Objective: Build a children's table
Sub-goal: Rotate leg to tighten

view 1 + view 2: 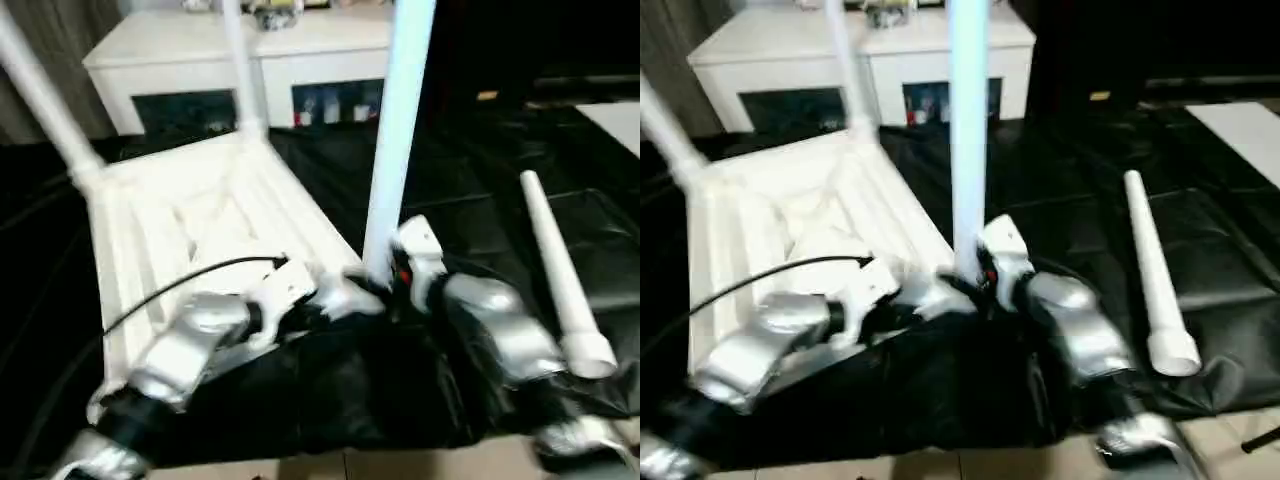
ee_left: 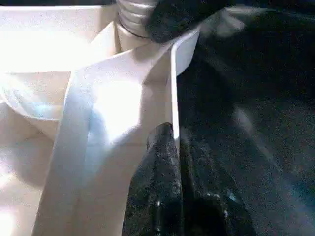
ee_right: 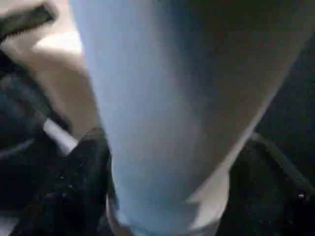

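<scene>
The children's table lies upside down on a black sheet, its ribbed white top [image 1: 200, 220] facing up. Two white legs stand at its far corners [image 1: 40, 100] [image 1: 240, 70]. A third leg [image 1: 395, 140] stands upright at the near right corner. My left gripper [image 2: 174, 135] is shut on the top's thin raised rim [image 2: 173, 88], close to that corner. My right gripper [image 1: 385, 280] sits at the base of the near leg, which looms large and close in the right wrist view [image 3: 162, 123]. One loose white leg [image 1: 558, 275] lies on the sheet to the right.
A white cabinet [image 1: 200, 50] with dark glass doors stands behind the table. The black sheet [image 1: 470, 200] covers the work area and bunches up under my forearms. A thin black cable [image 1: 180, 285] runs over the top near my left wrist.
</scene>
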Tool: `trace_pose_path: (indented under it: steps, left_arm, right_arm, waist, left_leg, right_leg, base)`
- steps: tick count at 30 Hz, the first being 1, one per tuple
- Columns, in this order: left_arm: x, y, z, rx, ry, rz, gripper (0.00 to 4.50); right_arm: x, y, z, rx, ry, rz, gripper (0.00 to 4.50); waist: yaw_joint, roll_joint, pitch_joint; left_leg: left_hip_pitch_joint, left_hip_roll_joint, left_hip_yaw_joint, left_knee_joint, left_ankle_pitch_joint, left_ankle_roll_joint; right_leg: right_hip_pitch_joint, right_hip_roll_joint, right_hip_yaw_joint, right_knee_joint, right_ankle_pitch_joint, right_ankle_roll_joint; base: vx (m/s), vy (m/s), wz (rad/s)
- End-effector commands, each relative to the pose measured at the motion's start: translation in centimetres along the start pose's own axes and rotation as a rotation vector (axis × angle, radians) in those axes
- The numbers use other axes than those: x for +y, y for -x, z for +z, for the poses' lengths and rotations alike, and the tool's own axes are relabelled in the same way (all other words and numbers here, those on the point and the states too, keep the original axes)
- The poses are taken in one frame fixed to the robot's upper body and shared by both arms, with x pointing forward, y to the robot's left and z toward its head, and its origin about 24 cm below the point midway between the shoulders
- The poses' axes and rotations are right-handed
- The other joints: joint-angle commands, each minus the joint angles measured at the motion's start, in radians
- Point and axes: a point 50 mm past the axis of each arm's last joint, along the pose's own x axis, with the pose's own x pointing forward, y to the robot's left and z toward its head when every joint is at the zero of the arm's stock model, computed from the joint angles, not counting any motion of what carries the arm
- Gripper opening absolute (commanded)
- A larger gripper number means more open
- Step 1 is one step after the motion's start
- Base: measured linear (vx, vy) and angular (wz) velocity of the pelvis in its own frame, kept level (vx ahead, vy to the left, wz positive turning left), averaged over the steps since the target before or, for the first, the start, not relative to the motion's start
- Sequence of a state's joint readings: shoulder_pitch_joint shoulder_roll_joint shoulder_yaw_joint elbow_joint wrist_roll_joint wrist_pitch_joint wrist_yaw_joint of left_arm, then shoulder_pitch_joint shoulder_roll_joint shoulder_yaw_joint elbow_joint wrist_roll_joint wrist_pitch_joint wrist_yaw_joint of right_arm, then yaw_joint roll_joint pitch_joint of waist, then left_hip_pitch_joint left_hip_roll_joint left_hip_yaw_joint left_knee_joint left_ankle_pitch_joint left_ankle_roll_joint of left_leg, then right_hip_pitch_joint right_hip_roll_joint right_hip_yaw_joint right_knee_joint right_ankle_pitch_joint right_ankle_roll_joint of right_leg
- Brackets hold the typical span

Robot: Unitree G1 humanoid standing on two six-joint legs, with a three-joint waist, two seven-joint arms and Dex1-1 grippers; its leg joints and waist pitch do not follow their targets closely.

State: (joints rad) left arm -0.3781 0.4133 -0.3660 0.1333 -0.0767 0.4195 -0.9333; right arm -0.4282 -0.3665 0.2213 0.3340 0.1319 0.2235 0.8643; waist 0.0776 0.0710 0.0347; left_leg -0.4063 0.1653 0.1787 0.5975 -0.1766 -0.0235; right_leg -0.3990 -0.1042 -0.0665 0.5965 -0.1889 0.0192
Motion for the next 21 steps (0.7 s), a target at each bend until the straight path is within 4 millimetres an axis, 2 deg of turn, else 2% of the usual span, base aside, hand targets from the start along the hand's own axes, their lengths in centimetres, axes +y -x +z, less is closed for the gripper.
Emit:
trace_pose_path:
  steps: [1, 3, 5, 8, 11, 15, 17, 21]
  left_arm:
    - [-0.91, -0.35, 0.82, -0.026, -0.031, -0.076, 0.00]
    - [-0.91, -0.20, 0.81, -0.025, -0.033, -0.081, 0.00]
    - [-0.90, -0.07, 0.80, -0.027, -0.037, -0.085, 0.00]
    - [-0.87, 0.03, 0.83, -0.031, -0.039, -0.086, 0.00]
    - [-0.90, 0.14, 0.81, -0.030, -0.038, -0.090, 0.00]
    - [-0.91, 0.19, 0.75, -0.026, -0.037, -0.094, 0.00]
    - [-0.93, 0.21, 0.71, -0.025, -0.035, -0.096, 0.00]
    - [-0.97, 0.27, 0.62, -0.022, -0.034, -0.100, 0.00]
  right_arm:
    - [0.59, -0.04, 0.58, -0.010, 0.037, 0.072, 3.62]
    - [0.70, 0.07, 0.48, 0.002, 0.044, 0.093, 3.62]
    - [0.76, 0.09, 0.43, 0.006, 0.044, 0.100, 3.62]
    - [0.70, -0.01, 0.50, -0.002, 0.036, 0.092, 3.62]
    - [0.79, 0.03, 0.57, -0.009, 0.026, 0.111, 3.45]
    - [0.85, 0.06, 0.40, -0.007, 0.012, 0.121, 3.17]
    - [0.86, 0.08, 0.31, -0.006, 0.007, 0.121, 2.82]
    - [0.91, 0.13, 0.05, -0.001, -0.003, 0.117, 2.73]
  waist:
    - [-0.003, -0.009, -0.067]
    - [-0.001, -0.010, -0.061]
    - [-0.001, -0.011, -0.058]
    - [-0.001, -0.013, -0.058]
    - [-0.001, -0.014, -0.059]
    - [0.001, -0.014, -0.062]
    - [0.001, -0.013, -0.063]
    - [0.001, -0.011, -0.062]
  left_leg:
    - [0.028, 0.056, -0.016, -0.062, -0.093, 0.120]
    - [0.033, 0.060, -0.015, -0.071, -0.186, 0.084]
    - [0.035, 0.061, -0.016, -0.077, -0.227, 0.055]
    - [0.037, 0.060, -0.016, -0.080, -0.256, 0.027]
    - [0.036, 0.059, -0.015, -0.079, -0.252, 0.026]
    - [0.033, 0.057, -0.014, -0.073, -0.200, 0.045]
    - [0.033, 0.057, -0.014, -0.072, -0.192, 0.051]
    - [0.035, 0.058, -0.014, -0.072, -0.203, 0.050]
  right_leg:
    - [0.044, -0.041, 0.033, -0.036, 0.059, -0.294]
    - [0.043, -0.043, 0.036, -0.047, -0.059, -0.280]
    - [0.042, -0.044, 0.038, -0.052, -0.119, -0.263]
    - [0.038, -0.044, 0.041, -0.056, -0.152, -0.246]
    - [0.038, -0.044, 0.042, -0.055, -0.147, -0.241]
    - [0.040, -0.043, 0.041, -0.049, -0.091, -0.252]
    - [0.040, -0.043, 0.040, -0.048, -0.085, -0.256]
    - [0.039, -0.042, 0.039, -0.048, -0.095, -0.257]
  base:
    - [0.000, 0.000, 0.00]
    - [0.000, 0.000, 0.00]
    - [0.000, 0.000, 0.00]
    - [0.000, 0.000, 0.00]
    - [0.000, 0.000, 0.00]
    - [0.000, 0.000, 0.00]
    - [0.000, 0.000, 0.00]
    - [0.000, 0.000, 0.00]
